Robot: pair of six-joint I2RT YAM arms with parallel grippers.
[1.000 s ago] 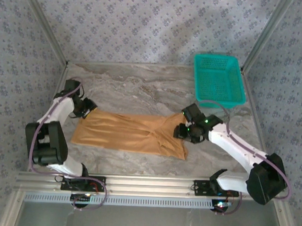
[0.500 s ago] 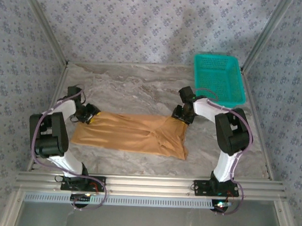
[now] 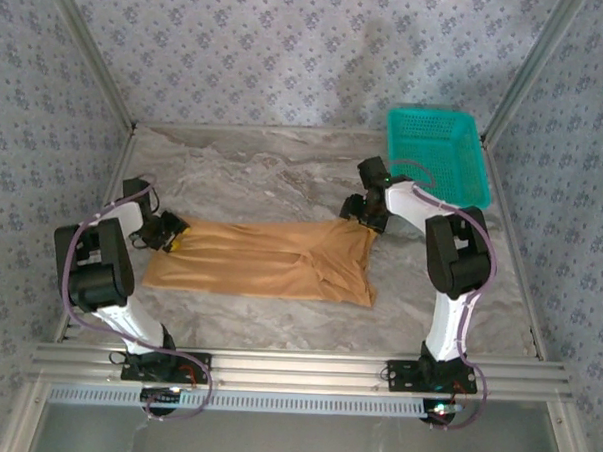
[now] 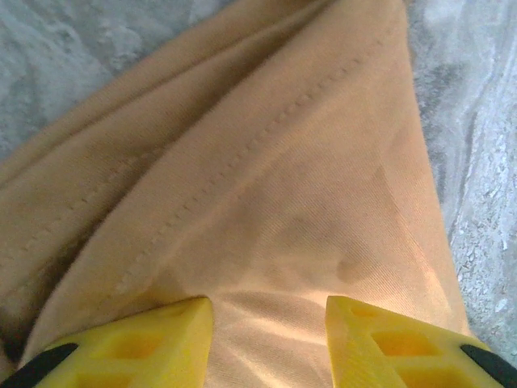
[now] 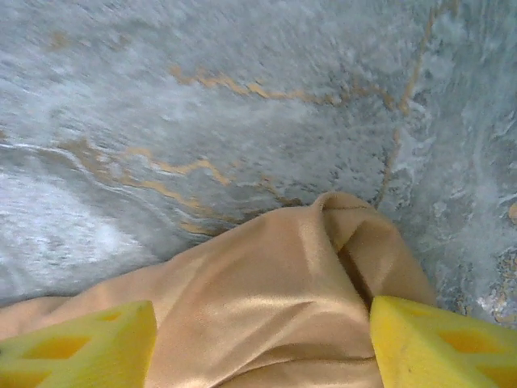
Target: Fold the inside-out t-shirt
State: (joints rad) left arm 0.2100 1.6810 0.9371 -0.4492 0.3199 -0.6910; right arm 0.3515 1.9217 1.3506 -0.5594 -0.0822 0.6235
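On the middle of the marble table (image 3: 254, 169) the inside-out t-shirt (image 3: 270, 263) lies flat, a tan-orange strip running left to right. The left gripper (image 4: 266, 314) is part open over its left end, with cloth lying unpinched below the yellow fingers. The right gripper (image 5: 262, 323) stands wide apart over the shirt's far right corner, gripping nothing. A teal basket (image 3: 434, 160) sits at the table's far right.

The left arm folds back on itself at the frame's left edge, and the left gripper (image 3: 167, 232) sits low at middle left, part open at the shirt (image 4: 307, 162). The right arm rises at right with its elbow bent. The right gripper (image 3: 360, 211) is near centre, jaws spread wide.
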